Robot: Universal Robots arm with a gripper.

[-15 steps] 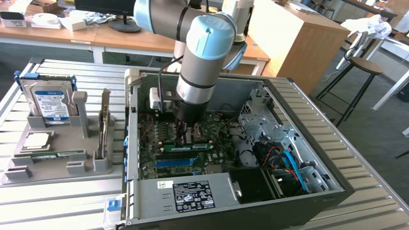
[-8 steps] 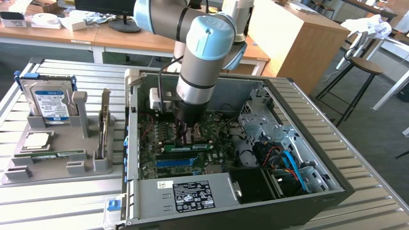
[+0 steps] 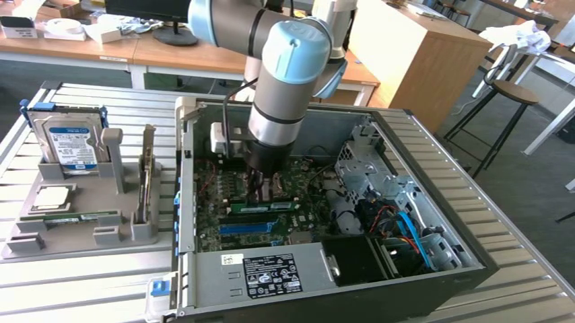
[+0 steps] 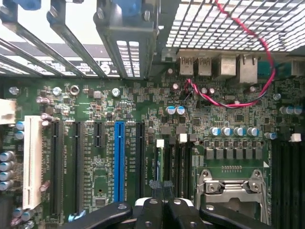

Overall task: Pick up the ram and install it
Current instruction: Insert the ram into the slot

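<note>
We press closed jaws on the ram (image 3: 262, 206) at frame centre, a light, stiff, fragile stick best held by its edges.

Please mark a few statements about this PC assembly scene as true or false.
1. The claw is down inside the open case, over the motherboard. True.
2. The hard drive sits inside the case. False: it stands in the grey holder outside the case, at the exterior view's left.
3. The claw is wide open. False: it is shut.
4. The ram lies on the motherboard just below the claw. True.
</note>
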